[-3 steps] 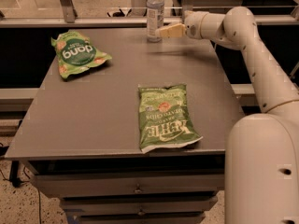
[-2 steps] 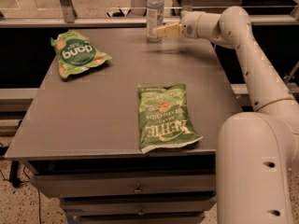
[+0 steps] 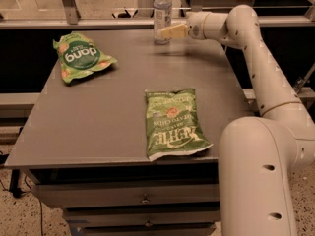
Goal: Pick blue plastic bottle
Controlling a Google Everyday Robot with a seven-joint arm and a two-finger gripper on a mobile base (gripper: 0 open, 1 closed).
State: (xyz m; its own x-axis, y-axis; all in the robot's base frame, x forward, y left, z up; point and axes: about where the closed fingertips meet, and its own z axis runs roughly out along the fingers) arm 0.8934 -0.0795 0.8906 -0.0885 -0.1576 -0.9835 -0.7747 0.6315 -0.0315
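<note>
The grey table (image 3: 98, 112) carries three things. A green snack bag (image 3: 81, 57) lies flat near its far left corner. A second green bag (image 3: 172, 122) lies flat by the front edge, right of centre, well apart from the first. The blue plastic bottle (image 3: 162, 6) stands upright at the far edge. The gripper (image 3: 160, 33) is at the bottle's lower part, just above the tabletop.

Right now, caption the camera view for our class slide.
The gripper sits at the blue plastic bottle on the table far edge; two green chip bags lie nearer.
</note>
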